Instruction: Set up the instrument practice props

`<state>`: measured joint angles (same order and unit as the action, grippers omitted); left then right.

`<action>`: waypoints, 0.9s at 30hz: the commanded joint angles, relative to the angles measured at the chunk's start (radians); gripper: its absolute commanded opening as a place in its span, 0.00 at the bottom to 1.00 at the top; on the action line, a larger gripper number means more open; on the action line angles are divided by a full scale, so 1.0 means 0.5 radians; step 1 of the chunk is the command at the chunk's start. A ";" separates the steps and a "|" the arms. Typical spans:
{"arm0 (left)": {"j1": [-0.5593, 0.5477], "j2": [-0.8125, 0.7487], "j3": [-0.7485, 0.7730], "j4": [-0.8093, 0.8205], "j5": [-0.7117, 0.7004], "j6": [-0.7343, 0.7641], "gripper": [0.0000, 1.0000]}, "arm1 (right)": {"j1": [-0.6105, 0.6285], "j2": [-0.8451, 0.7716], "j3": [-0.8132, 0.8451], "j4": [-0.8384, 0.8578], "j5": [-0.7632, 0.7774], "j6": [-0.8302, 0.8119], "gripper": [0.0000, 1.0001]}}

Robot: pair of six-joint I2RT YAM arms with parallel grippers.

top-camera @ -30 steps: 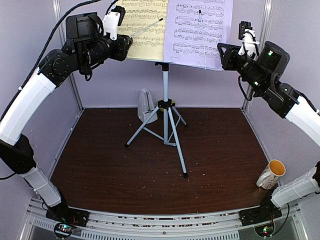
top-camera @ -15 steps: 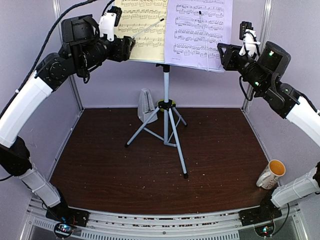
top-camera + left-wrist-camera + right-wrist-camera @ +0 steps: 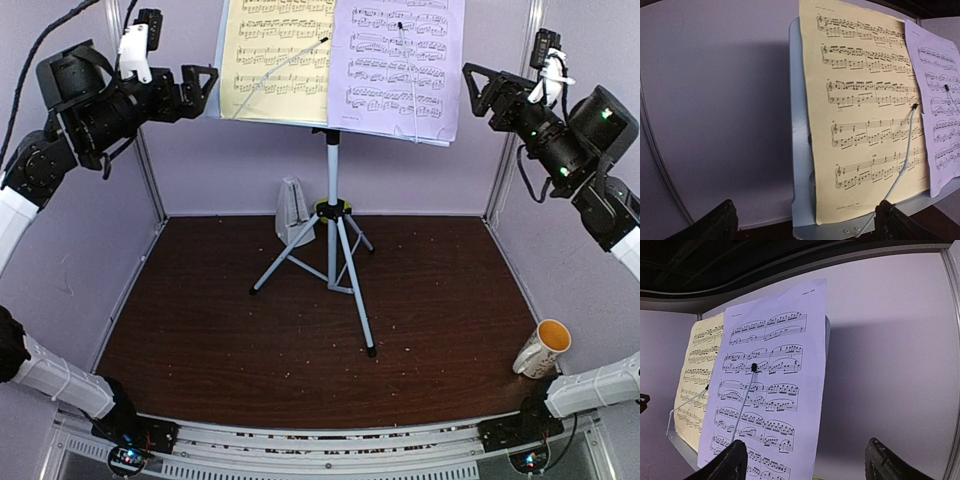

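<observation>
The table is a dark brown wooden board scattered with pale specks, closed in by lilac walls at the left, back and right. A grey tripod stands toward the back at the middle with its three feet spread on the wood, and a small white metronome stands upright just left of it, near the back wall. A white mug with an orange inside sits well apart from both, at the near right corner.

text: none legible | yellow sheet, lilac sheet: music notation only
</observation>
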<state>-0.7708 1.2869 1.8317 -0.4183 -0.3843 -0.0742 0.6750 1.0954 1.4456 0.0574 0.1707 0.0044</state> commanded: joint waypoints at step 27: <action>0.602 0.403 0.351 0.030 1.079 -0.243 0.98 | -0.019 -0.455 -0.969 -0.089 -0.118 0.274 0.83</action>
<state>-0.4953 1.4723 1.9869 -0.4324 0.0666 -0.1730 0.6716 0.8757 0.9863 -0.0036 0.1268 0.1310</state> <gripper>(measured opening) 0.977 0.834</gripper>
